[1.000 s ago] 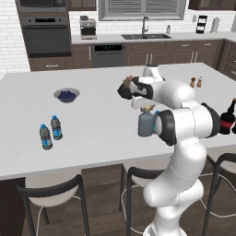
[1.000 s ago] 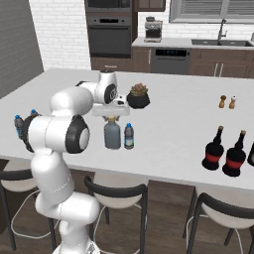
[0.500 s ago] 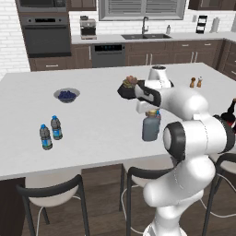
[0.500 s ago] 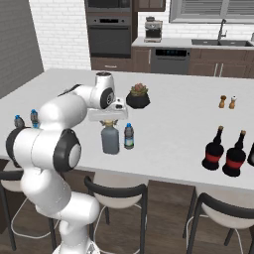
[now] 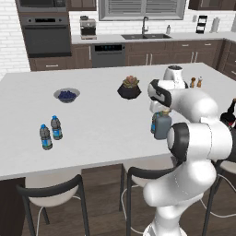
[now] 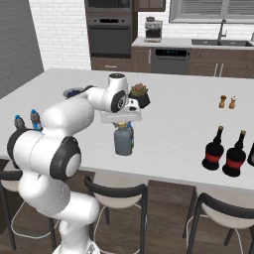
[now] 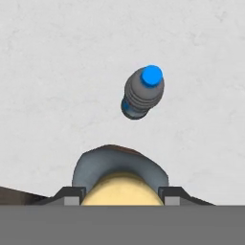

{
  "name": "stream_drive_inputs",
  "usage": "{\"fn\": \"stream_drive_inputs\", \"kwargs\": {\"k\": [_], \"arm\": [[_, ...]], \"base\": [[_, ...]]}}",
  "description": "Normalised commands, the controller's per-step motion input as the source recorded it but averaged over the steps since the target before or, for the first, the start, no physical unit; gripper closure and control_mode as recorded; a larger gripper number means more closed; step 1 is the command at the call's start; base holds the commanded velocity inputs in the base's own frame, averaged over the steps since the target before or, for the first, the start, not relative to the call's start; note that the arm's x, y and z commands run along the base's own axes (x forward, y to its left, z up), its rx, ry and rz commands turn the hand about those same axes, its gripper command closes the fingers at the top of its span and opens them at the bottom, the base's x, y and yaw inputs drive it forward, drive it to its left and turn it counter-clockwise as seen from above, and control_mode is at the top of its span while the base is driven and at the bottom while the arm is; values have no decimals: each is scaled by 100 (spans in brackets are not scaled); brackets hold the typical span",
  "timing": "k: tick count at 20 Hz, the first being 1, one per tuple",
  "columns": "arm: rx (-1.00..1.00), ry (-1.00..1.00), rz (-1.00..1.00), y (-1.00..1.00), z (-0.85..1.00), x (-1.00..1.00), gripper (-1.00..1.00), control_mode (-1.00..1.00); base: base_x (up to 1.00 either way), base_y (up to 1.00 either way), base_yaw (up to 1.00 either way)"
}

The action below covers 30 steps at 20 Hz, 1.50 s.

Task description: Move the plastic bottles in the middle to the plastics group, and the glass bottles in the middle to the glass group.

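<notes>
**Now the flask is held by its cap**

The squat grey-blue flask with a tan cap hangs upright over the white counter. The gripper points down, pinching its cap. A small blue-capped water bottle stands just beside it.

Broad white stone-look bench (kitchen island, stools along its near edge). Toward the left end, two small slim blue-capped water bottles upright, just beside each other. Farther back, a grey bowl of dark blue berries. Mid-bench, a dark pot with a succulent. Near the right end, two dark round-bodied glass bottles with red labels, and behind them two tiny orange-brown shakers. Another small blue-capped water bottle upright mid-bench.
</notes>
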Motion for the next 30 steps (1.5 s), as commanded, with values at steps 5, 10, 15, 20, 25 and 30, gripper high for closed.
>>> {"fn": "stream_drive_inputs", "kwargs": {"k": [5,10,15,20,25,30], "arm": [[0,0,0,-89,11,5,100,-100],[0,0,0,-88,1,0,100,-100],[0,0,0,-67,1,4,100,-100],[0,-4,0,-40,10,36,100,-100],[0,0,0,-44,10,22,100,-100],[0,0,-1,-55,3,1,100,-100]], "base": [[0,0,0],[0,0,0],[0,0,0],[0,0,0],[0,0,0],[0,0,0]]}}
